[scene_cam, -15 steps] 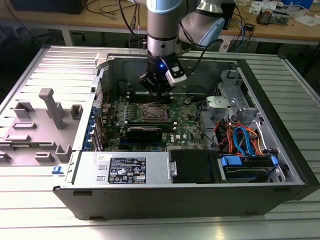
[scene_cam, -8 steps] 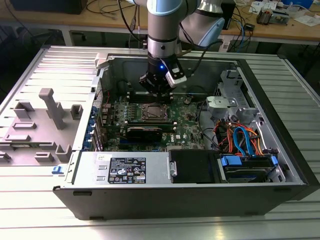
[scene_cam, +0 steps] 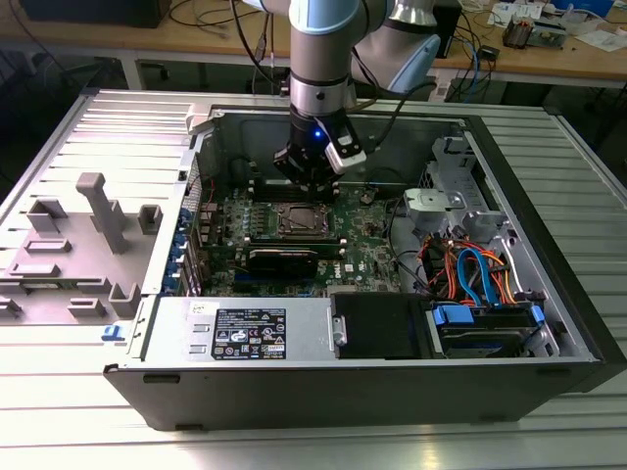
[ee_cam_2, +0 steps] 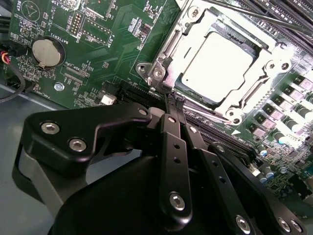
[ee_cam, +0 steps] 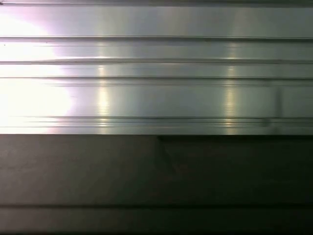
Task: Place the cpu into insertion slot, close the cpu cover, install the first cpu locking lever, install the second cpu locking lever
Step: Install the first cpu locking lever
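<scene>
In the second wrist view, the gripper (ee_cam_2: 174, 99) is nearest to me. Its black linkages fill the foreground and its two fingers are drawn tightly together at the tips. I see no gap between them and cannot tell whether anything thin is pinched there. The tips sit just beside the near corner of the insertion slot (ee_cam_2: 155, 72).

Beyond the tips, the cpu (ee_cam_2: 217, 66) lies flat in the slot with its bright metal top facing up. The cpu cover (ee_cam_2: 188, 32) is folded down around it, so the chip shows through the cover's window. A thin locking lever rod (ee_cam_2: 254, 17) runs along the far side of the slot, next to the memory slots (ee_cam_2: 293, 10). A coin cell battery (ee_cam_2: 45, 51) sits well apart on the green motherboard (ee_cam_2: 122, 29).

In the exterior view, nearest to farthest:

1. The slatted aluminium table (scene_cam: 294, 446).
2. The near wall of the open computer case (scene_cam: 323, 397).
3. The power supply (scene_cam: 245, 333) and the blue drive caddy (scene_cam: 485, 323), set side by side.
4. The arm (scene_cam: 323, 49), which reaches straight down (almost vertical) to the slot from above.
5. A workbench (scene_cam: 147, 49) at the back.

A grey fixture tray (scene_cam: 78, 235) rests on the table at the exterior view's left.

The first wrist view shows bright aluminium slats above a dark panel (ee_cam: 156, 171).
</scene>
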Action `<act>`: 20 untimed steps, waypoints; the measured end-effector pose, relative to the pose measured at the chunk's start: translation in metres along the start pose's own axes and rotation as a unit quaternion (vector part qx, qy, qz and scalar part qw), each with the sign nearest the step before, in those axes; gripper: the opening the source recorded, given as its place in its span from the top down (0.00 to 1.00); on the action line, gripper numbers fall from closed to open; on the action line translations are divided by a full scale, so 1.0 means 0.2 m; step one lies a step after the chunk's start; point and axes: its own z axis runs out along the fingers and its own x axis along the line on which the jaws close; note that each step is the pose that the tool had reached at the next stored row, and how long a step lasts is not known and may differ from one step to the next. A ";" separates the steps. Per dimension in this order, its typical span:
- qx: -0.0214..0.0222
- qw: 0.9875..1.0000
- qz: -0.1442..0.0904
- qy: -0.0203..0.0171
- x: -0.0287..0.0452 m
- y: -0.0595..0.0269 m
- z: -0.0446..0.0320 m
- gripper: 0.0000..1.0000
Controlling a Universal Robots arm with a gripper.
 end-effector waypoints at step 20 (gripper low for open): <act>0.000 1.000 0.000 0.000 0.000 -0.001 -0.008 0.89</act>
